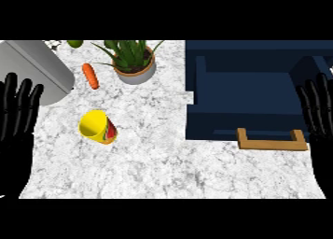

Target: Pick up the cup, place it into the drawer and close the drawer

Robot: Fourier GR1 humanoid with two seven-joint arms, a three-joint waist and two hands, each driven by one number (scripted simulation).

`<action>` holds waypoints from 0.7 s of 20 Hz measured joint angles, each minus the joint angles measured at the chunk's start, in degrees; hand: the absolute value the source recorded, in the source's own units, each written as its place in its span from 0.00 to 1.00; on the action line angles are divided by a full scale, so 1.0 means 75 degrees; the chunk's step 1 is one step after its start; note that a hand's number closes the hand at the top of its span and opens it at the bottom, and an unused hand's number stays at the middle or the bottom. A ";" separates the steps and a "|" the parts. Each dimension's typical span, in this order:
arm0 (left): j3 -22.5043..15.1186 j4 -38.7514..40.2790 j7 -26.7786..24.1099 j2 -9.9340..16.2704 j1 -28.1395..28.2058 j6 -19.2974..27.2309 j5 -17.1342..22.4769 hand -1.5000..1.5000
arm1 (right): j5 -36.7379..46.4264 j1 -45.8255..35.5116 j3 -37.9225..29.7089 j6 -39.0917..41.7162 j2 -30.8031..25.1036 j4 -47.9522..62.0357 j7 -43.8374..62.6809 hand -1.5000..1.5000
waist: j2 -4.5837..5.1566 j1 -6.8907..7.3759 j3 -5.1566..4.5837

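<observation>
Black and straight-fingered, the left hand [11, 122] rests at the left edge, fingers apart and pointing up, holding nothing. Beside it lies a grey cylindrical object [37, 67], partly over the white marbled table [169, 172]. An orange carrot [91, 76] lies just right of that, and a potted plant [133, 61] stands further right. The cup [99, 127] stands upright on the table, left of centre: yellow, with its open mouth facing up and red and green markings along its side. The dark blue drawer [251, 93] stands open at the right, its wooden handle [272, 141] facing the near edge. The right hand [325, 116] rests at the right edge, fingers straight, apart, empty
</observation>
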 measured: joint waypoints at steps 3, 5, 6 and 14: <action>0.0022 -0.0179 0.0097 0.0187 0.0110 -0.0255 0.0147 0.00 | -0.0173 -0.0103 -0.0121 0.0022 0.0013 -0.0015 -0.0025 0.00 | 0.0067 -0.0125 -0.0178; 0.0062 0.0001 0.0156 0.0328 -0.0066 -0.0559 0.0474 0.00 | -0.0242 -0.0163 -0.0233 0.0016 0.0043 0.0134 -0.0223 0.00 | 0.0101 -0.0193 -0.0241; 0.0027 0.0118 0.0121 0.0380 -0.0081 -0.0758 0.0637 0.00 | -0.0229 -0.0211 -0.0252 -0.0011 0.0054 0.0148 -0.0236 0.00 | 0.0112 -0.0216 -0.0265; 0.0351 0.0997 0.0732 0.0242 0.0002 -0.1325 0.2302 0.00 | -0.0035 0.0029 -0.0150 0.0439 -0.0264 0.0354 -0.0211 0.00 | 0.0140 -0.0279 -0.0333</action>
